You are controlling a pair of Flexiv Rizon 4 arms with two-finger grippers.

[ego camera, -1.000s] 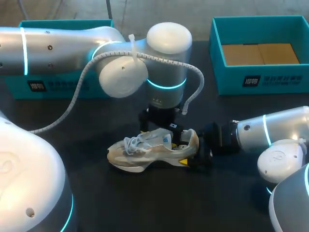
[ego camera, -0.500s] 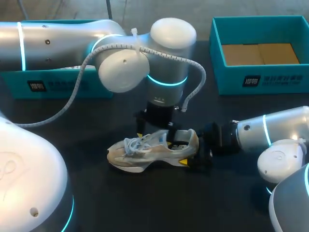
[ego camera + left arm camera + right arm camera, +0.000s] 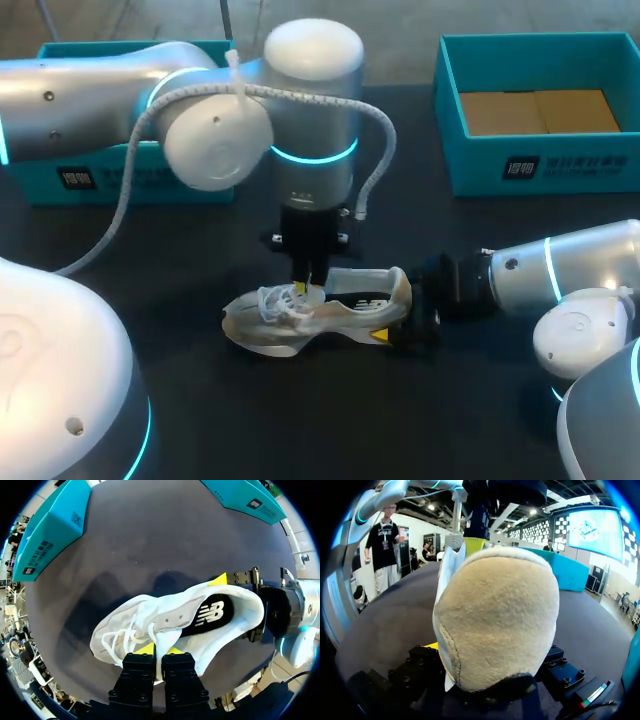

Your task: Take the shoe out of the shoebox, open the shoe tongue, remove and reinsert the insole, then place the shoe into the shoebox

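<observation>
Left gripper (image 3: 159, 650) comes straight down over the shoe (image 3: 330, 312), yellow tips nearly together, pinched on the tongue (image 3: 156, 632). Right gripper (image 3: 395, 308) lies low from my right, clamped across the heel, one finger each side. Table (image 3: 300, 420): bare dark top all round the shoe, widest toward the near edge. Two teal shoeboxes at the far edge: right box (image 3: 540, 160) open-topped, brown card inside, well apart from the shoe; left box (image 3: 100, 178) partly behind my left arm. Shoe sits upright mid-table, toe to my left, clear of every edge. Dark insole (image 3: 210, 616) shows in its opening
</observation>
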